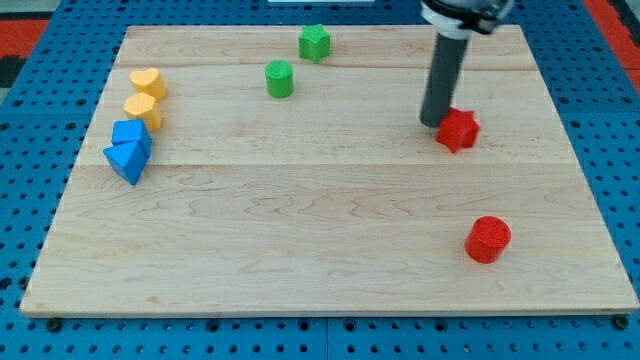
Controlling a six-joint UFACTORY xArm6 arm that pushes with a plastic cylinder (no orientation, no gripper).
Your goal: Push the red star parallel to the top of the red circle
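Rod contact: my tip (436,123) touches the left edge of the red star-shaped block (458,130), far right on the pale wooden worktop (300,250). Red circular block (488,240) sits nearer, well apart. No gripper fitted, so no open/closed state.

Star (458,130) above circle (488,240), apart

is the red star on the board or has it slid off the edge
On the board. The red star-shaped block sits on the wooden board, inside its right edge, with my tip at its left side.
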